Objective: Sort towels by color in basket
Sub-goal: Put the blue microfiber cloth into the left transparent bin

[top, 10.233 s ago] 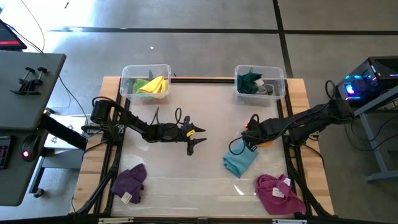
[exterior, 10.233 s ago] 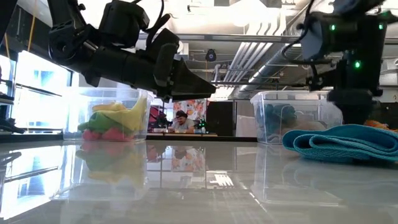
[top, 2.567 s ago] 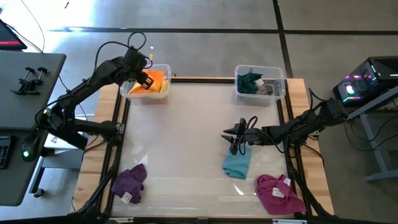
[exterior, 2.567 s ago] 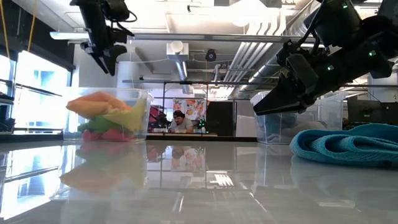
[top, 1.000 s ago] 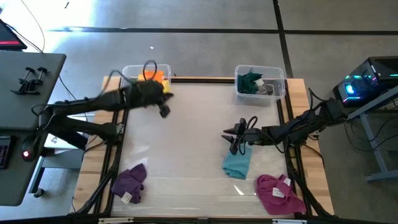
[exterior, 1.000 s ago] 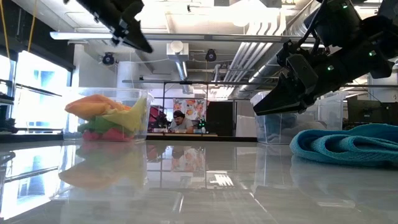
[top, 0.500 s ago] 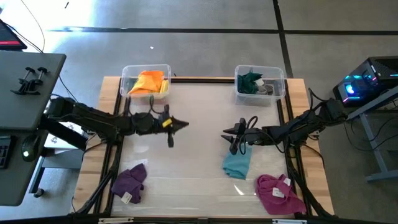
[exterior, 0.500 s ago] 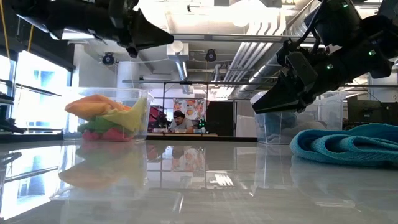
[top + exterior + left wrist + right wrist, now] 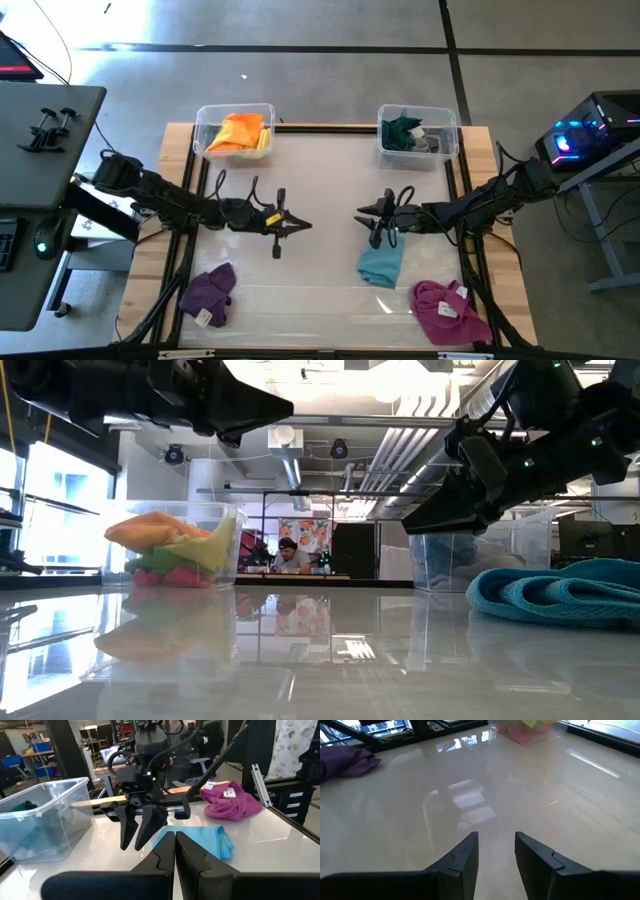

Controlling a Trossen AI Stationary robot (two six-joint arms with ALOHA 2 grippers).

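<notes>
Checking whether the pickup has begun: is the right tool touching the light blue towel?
Apart. In the low view the right tool hangs in the air beside the light blue towel, with background visible between them; the left wrist view shows its tips above the table.

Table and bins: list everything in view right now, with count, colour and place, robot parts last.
Left bin: 1, clear, table's far left; holds orange towel on top, yellow, green and pink below.
Right bin: 1, clear, far right; holds dark teal towel and grey towel.
Light blue towel: 1, on table under right tool.
Purple towel: 1, near left.
Magenta towel: 1, near right.
Left tool: shut, empty, mid-table.
Right tool: open, empty, above light blue towel.
</notes>
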